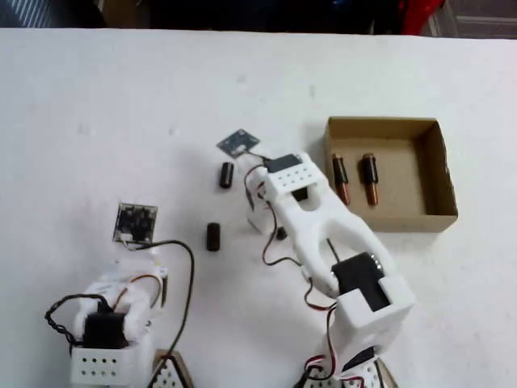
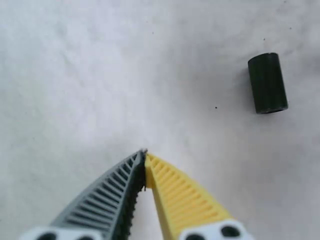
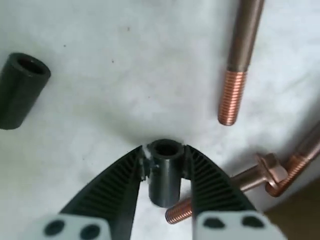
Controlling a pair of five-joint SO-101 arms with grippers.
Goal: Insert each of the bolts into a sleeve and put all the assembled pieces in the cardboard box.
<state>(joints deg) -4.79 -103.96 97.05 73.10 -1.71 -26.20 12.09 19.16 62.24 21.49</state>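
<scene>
**Right gripper grasps a sleeve; left gripper rests closed**

A white table (image 1: pixel 121 97) is seen from above, with two white robot arms at its near edge. The right arm stretches toward the middle of the table; the right gripper (image 3: pixel 165 151) has its black fingers (image 3: pixel 120 185) clamped on either side of a held sleeve (image 3: pixel 165 182), whose open end shows between the fingertips. A copper bolt (image 3: pixel 239 65) lies on the table just beyond it, threaded end toward the gripper; two more bolts (image 3: pixel 262 172) lie close beside the gripper, touching each other, and one of them runs under a finger. The left arm sits folded at the table's near left corner; the left gripper (image 2: pixel 145 155) is closed on nothing, its grey and yellow tips meeting. Two loose sleeves (image 1: pixel 213 236) lie on the table between the arms, well apart from each other. The cardboard box (image 1: pixel 440 174) stands to the right of the right arm's wrist; inside it lie two assembled pieces (image 1: pixel 340 179) side by side, each a copper shank with a black sleeve on it.
</scene>
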